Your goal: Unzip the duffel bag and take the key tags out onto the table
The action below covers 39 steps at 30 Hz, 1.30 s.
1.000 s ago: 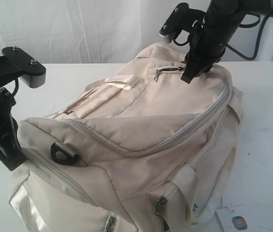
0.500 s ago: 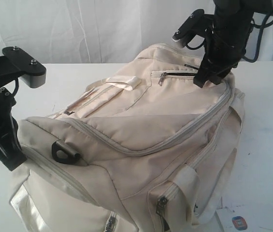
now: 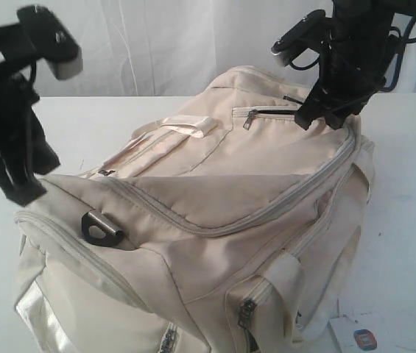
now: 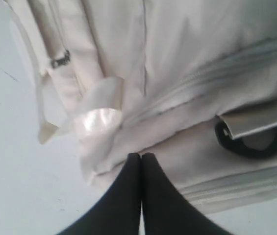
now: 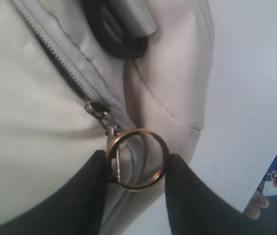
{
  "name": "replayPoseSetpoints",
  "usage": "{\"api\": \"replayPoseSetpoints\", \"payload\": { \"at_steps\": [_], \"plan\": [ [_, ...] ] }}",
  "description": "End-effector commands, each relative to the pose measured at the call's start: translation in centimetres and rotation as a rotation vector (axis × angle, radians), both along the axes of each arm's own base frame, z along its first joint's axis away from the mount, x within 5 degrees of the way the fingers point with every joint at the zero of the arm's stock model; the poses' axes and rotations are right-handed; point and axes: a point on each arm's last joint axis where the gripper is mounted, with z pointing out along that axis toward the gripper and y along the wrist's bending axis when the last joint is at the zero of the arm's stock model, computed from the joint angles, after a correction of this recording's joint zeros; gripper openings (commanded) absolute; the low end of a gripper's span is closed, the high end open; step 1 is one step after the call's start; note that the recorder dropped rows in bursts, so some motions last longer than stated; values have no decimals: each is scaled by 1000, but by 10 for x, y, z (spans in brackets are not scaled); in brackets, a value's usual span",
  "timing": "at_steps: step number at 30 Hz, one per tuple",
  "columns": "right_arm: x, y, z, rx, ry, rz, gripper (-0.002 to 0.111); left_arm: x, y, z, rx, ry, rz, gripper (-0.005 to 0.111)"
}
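The cream duffel bag [image 3: 215, 220] lies across the white table [image 3: 406, 184]. At its far end a small pocket's zip [image 3: 274, 112] shows a dark open slit. My right gripper [image 3: 307, 121] stands at the right end of that slit. In the right wrist view its fingers [image 5: 137, 161] press on both sides of a brass ring [image 5: 139, 130] that hangs from the zip slider [image 5: 96, 108]. My left gripper [image 3: 23, 197] hangs shut and holds nothing, just off the bag's near-left end, with its fingertips [image 4: 141, 156] together over the fabric. The key tags are out of view.
A black D-ring [image 3: 101, 228] sits on the bag's near-left corner. A webbing handle loop [image 3: 193, 126] lies on top. A white card with a red-blue logo [image 3: 366, 340] rests on the table at the front right. White curtain hangs behind.
My right gripper has moved right with the ring, and the far pocket's zip is still open. My left arm has lifted and swung up beside the bag.
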Motion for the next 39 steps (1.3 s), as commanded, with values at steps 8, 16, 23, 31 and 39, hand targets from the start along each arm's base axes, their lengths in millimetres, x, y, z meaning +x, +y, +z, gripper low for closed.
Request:
{"api": "replayPoseSetpoints", "payload": {
  "at_steps": [8,16,23,31,39],
  "plan": [
    [0,-1,7,19,-29,-5,14,34,7,50,149,-536,-132,0],
    [-1,-1,7,30,-23,-6,14,128,-23,11,-57,-401,-57,0],
    [0,2,7,56,-31,-2,14,165,-72,4,-262,-187,-578,0],
    [0,6,7,109,-36,2,14,187,-105,-16,-323,-430,-878,28],
    [1,8,15,148,-87,18,14,200,-142,-52,-316,-542,-918,67]
  ]
}}
